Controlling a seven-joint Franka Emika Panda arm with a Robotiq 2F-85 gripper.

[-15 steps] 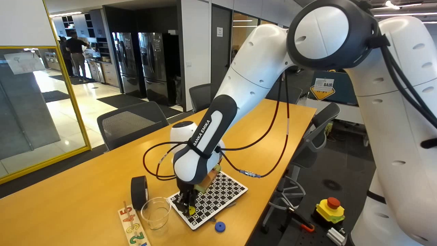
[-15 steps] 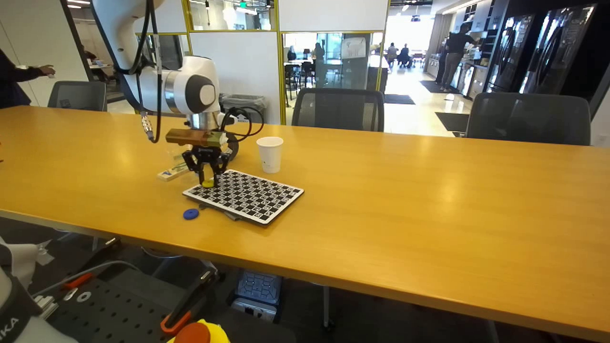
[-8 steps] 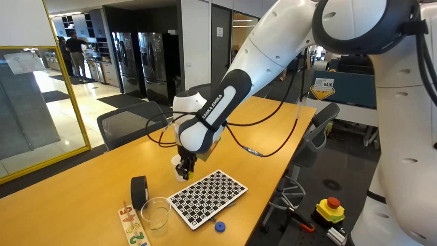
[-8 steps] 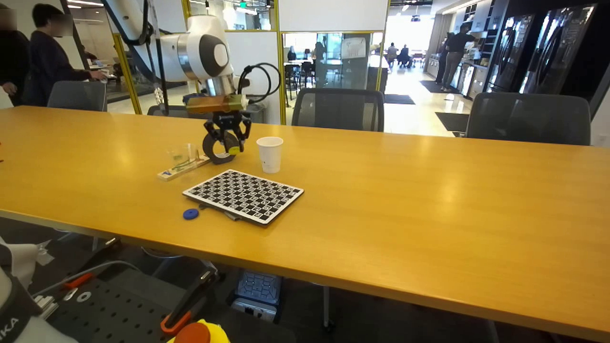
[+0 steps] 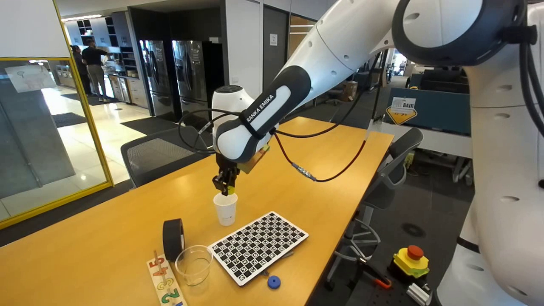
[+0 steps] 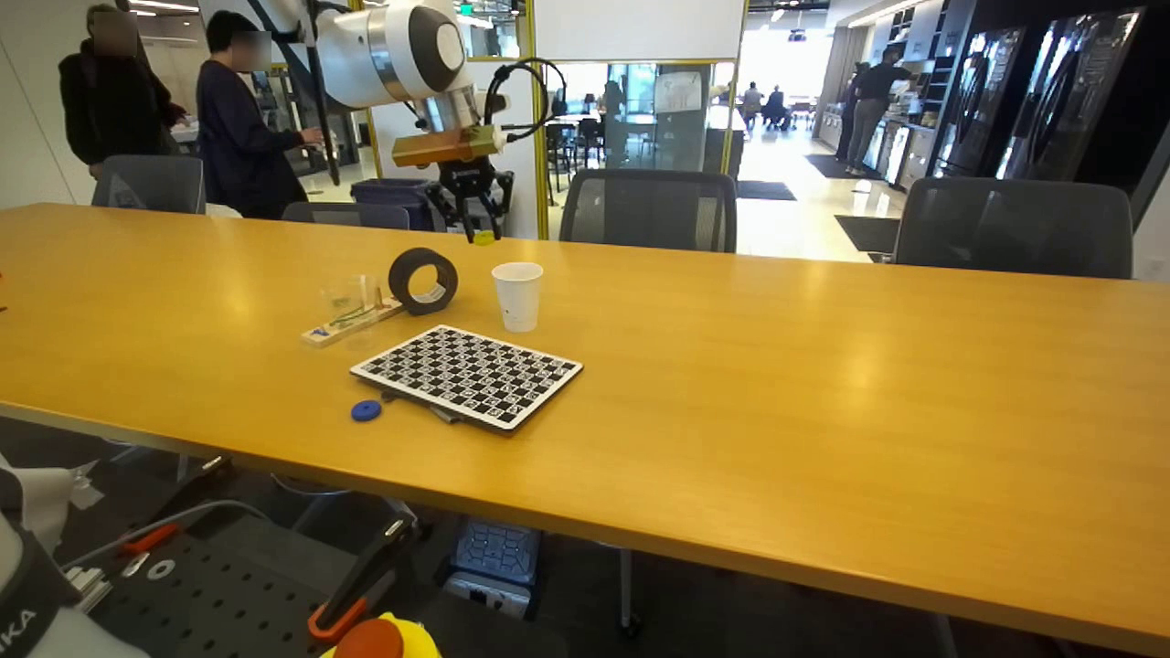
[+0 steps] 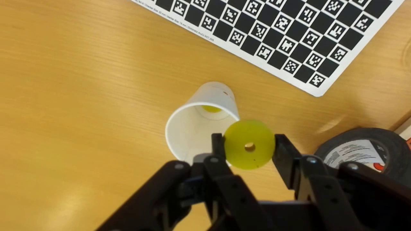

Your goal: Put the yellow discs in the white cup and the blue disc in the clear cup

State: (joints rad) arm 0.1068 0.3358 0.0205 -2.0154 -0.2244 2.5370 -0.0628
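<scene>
The tool [image 7: 248, 145] is closed around a yellow disc [image 7: 249, 136], pinching it at two opposite edges. In the wrist view the disc's flat face and centre hole are turned to the camera. In both exterior views this disc sits at the tool's lower end, higher than the rim of the white cup [image 5: 225, 210], which stands upright on the bench [image 5: 106, 238]. In the wrist view the disc overlaps part of that rim, toward the picture's right; whether it is fully over the mouth, I cannot tell. Another yellow disc [image 7: 211, 109] lies at the bottom of the cup, partly hidden by its rim. The blue disc [image 5: 272, 284] lies flat on the bench, well apart from the tool, just beside the checkered board [image 5: 259, 248]. The clear cup [image 5: 194, 267] stands beside the number strip [image 5: 165, 282].
</scene>
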